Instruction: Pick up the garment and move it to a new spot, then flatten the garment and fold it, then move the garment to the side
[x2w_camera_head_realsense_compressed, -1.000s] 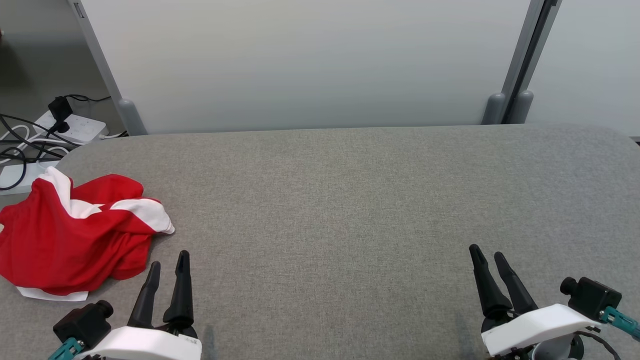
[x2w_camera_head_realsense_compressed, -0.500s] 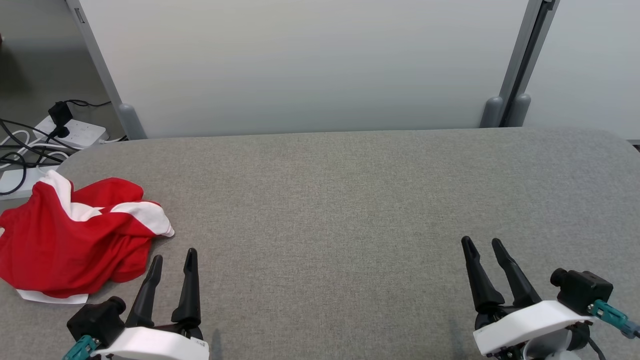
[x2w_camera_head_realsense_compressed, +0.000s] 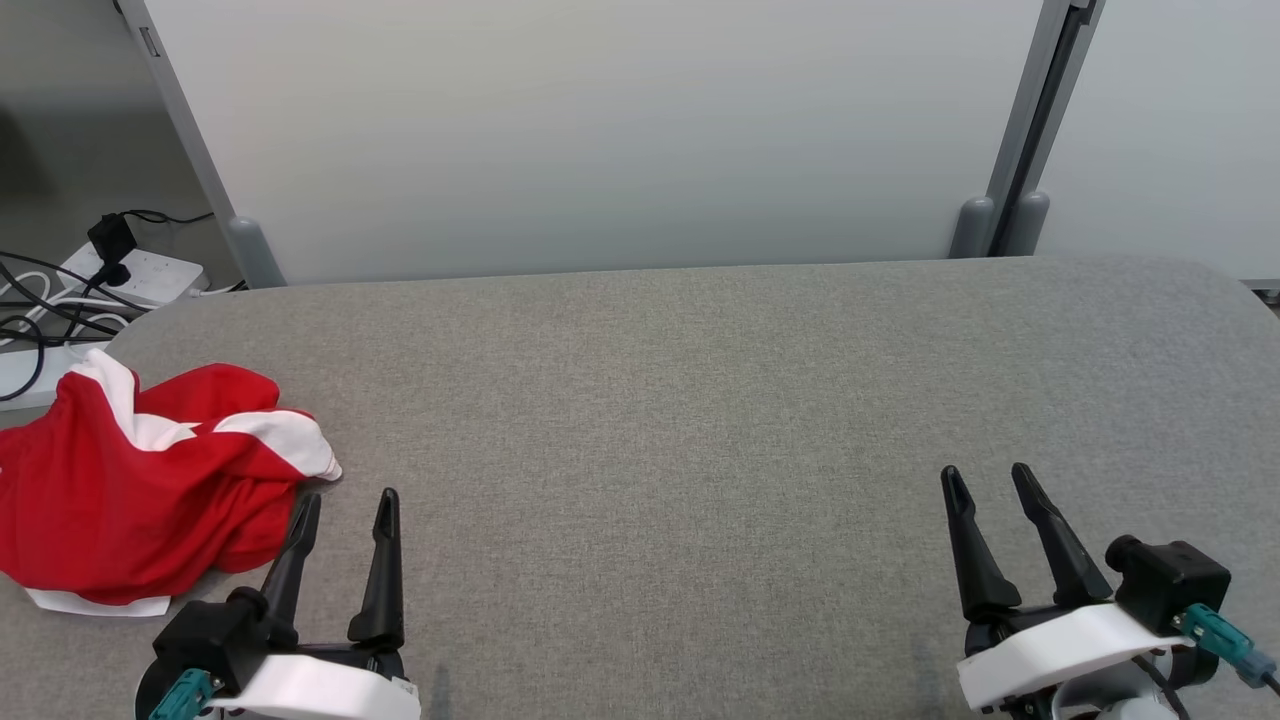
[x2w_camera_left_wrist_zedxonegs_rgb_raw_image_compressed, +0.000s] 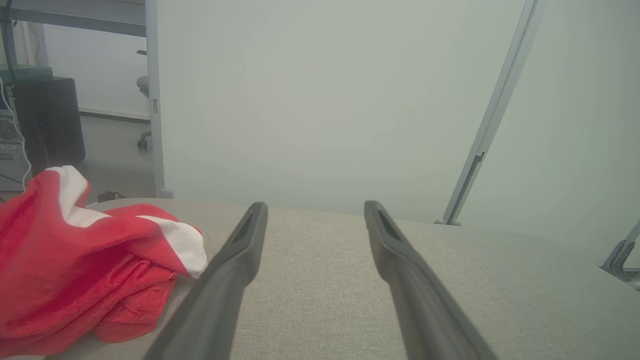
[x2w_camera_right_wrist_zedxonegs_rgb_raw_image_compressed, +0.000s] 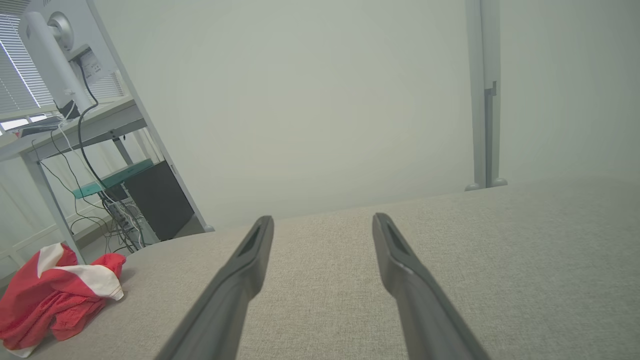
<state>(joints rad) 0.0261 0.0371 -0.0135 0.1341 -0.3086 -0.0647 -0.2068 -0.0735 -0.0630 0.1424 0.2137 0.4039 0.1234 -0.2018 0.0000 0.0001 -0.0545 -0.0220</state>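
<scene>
Left gripper (x2w_camera_head_realsense_compressed: 349, 496) and right gripper (x2w_camera_head_realsense_compressed: 985, 469) both gape empty. Pickup is pending: the left, seemingly just beside the garment (x2w_camera_head_realsense_compressed: 130, 500), must reach into it and close.

Surface: grey fabric-covered table (x2w_camera_head_realsense_compressed: 700, 380), rounded far corners | Backdrop: pale partition panels (x2w_camera_head_realsense_compressed: 600, 130) joined by grey posts (x2w_camera_head_realsense_compressed: 1008, 160) | Floor: power strip (x2w_camera_head_realsense_compressed: 140, 272) with black plug (x2w_camera_head_realsense_compressed: 108, 240) (left of table) | Far left: desk (x2w_camera_right_wrist_zedxonegs_rgb_raw_image_compressed: 90, 122), monitor (x2w_camera_right_wrist_zedxonegs_rgb_raw_image_compressed: 42, 55), window blinds (x2w_camera_right_wrist_zedxonegs_rgb_raw_image_compressed: 15, 85), dark computer case (x2w_camera_right_wrist_zedxonegs_rgb_raw_image_compressed: 157, 200) beneath | Light: even, diffuse

Left claw (x2w_camera_head_realsense_compressed: 345, 495) and right claw (x2w_camera_head_realsense_compressed: 988, 470) gape (fingers pointing forward).
</scene>
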